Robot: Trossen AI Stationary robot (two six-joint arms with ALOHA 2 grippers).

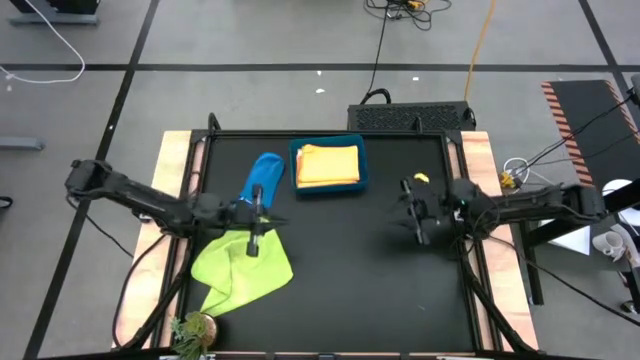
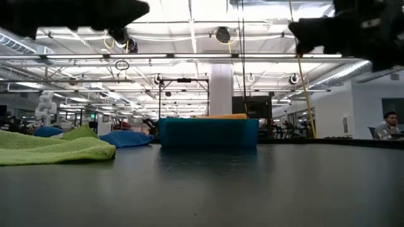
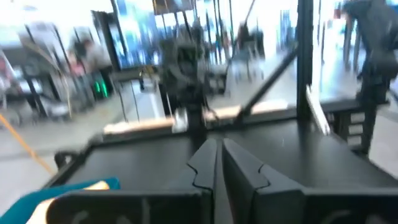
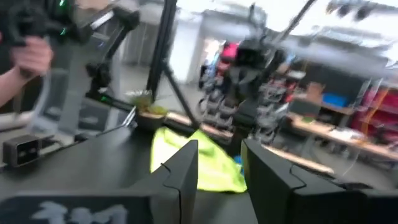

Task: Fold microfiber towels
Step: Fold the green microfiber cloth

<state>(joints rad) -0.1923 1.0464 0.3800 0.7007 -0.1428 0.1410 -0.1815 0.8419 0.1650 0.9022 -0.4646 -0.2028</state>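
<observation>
A lime green towel [image 1: 240,265] lies crumpled on the table's near left [image 2: 50,148]. A bright blue towel [image 1: 263,178] lies bunched just beyond it [image 2: 126,139]. Yellow and orange towels [image 1: 328,163] lie folded in the teal bin [image 1: 362,168] at the far middle. My left gripper [image 1: 268,220] hovers above where the blue and green towels meet, pointing level, shut and empty [image 3: 219,155]. My right gripper [image 1: 402,212] hovers over the bare right half, open and empty [image 4: 219,168]; the green towel [image 4: 168,146] shows beyond its fingers.
A small yellow spot shows at my right gripper. A small plant [image 1: 195,330] stands at the near left corner. Bare black tabletop [image 1: 350,280] spreads between the arms. A person's hand [image 4: 28,56] shows beyond the table.
</observation>
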